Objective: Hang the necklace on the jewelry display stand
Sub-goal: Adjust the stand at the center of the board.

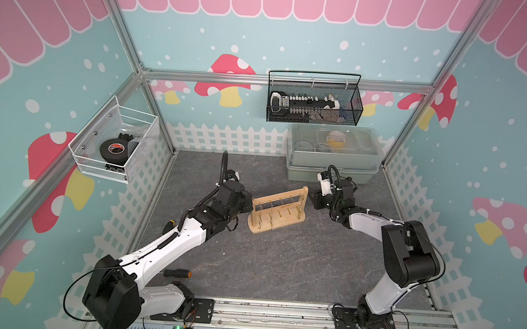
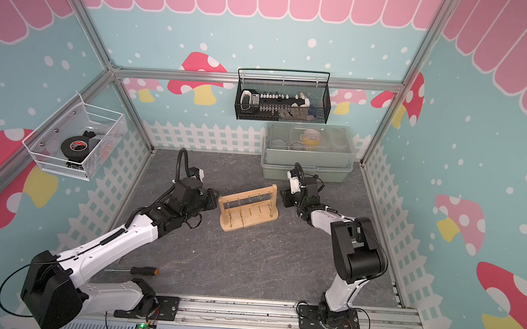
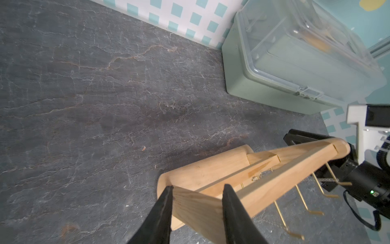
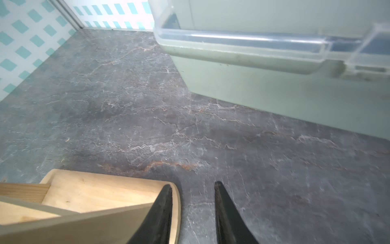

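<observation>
1. The jewelry display stand (image 1: pixel 279 217) stands on its base near the green-grey lidded box (image 1: pixel 328 174), not touching it. One end of its long top bar points toward the box, the other end away.
2. The left fingers (image 3: pixel 164 213) are part open at the wooden post at the end far from the box.
3. The right fingers (image 4: pixel 163 205) are apart at the end near the box, with only bare surface between them.
4. The gold hooks (image 3: pixel 304 202) are thin. A tiny shiny bit on the base is too small to name.
5. The surface (image 1: pixel 280 268) is dark grey, like cracked stone. The walls are blue with mushrooms. A screwdriver (image 1: pixel 180 273) lies well apart from the box.
</observation>
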